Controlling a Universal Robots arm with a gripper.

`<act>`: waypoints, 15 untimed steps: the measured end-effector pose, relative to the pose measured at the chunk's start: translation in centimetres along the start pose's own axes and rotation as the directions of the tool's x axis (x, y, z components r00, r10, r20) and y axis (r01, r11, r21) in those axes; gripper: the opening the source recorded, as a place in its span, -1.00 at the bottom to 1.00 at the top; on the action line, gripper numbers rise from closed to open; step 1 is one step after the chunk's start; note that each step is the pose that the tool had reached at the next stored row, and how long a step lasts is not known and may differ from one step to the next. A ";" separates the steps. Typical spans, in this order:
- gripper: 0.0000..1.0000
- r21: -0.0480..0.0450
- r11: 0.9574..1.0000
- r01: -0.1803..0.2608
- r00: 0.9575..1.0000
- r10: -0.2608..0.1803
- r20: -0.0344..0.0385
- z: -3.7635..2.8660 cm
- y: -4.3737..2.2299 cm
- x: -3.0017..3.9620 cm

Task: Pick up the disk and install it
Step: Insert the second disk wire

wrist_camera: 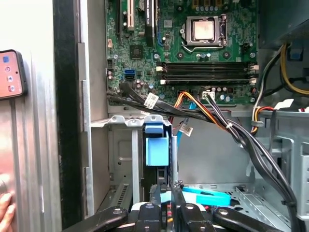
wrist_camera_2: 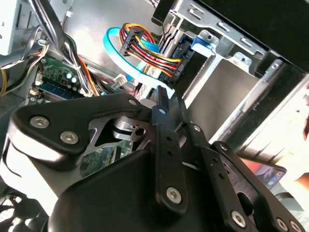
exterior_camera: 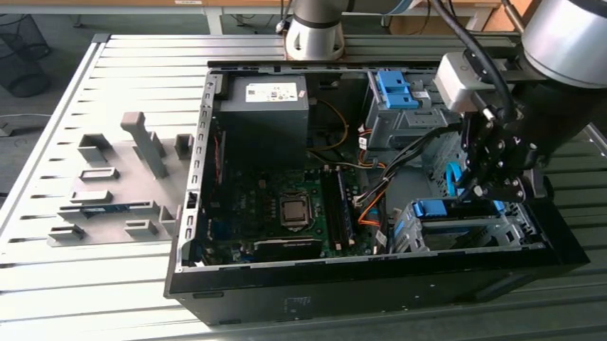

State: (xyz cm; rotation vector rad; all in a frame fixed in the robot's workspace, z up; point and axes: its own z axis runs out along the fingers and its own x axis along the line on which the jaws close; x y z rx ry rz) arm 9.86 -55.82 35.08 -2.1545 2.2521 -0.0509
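Observation:
The disk (wrist_camera: 157, 147) stands on edge in the metal drive cage (wrist_camera: 120, 159) at the case's front corner, its bright blue caddy tab facing me. In the exterior view the disk (exterior_camera: 444, 209) shows blue at the top of the cage (exterior_camera: 465, 238) on the exterior view's right. My gripper (wrist_camera: 165, 191) hangs right over the disk's near end, its fingertips (wrist_camera: 155, 193) drawn close together with nothing visibly clamped between them. In the second wrist view the gripper (wrist_camera_2: 166, 99) points down beside the cage wall. In the exterior view the gripper (exterior_camera: 479, 192) sits just above the cage.
A light blue data cable (wrist_camera: 205, 197) and a bundle of orange, yellow and black power wires (wrist_camera: 212, 113) run close past the cage. The motherboard (exterior_camera: 284, 206) and dark power supply (exterior_camera: 264, 106) fill the case. Another blue bracket (exterior_camera: 399, 89) sits at the rear bay. Grey fixtures (exterior_camera: 119, 185) lie on the table.

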 end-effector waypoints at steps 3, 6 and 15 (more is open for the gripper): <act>-0.55 0.000 1.000 0.000 1.000 0.000 0.000 -0.22 -0.01 0.00; -0.79 0.000 1.000 0.000 1.000 0.000 0.000 -0.25 -0.01 0.00; -0.79 0.000 1.000 0.000 1.000 0.000 0.000 -0.30 -0.02 0.00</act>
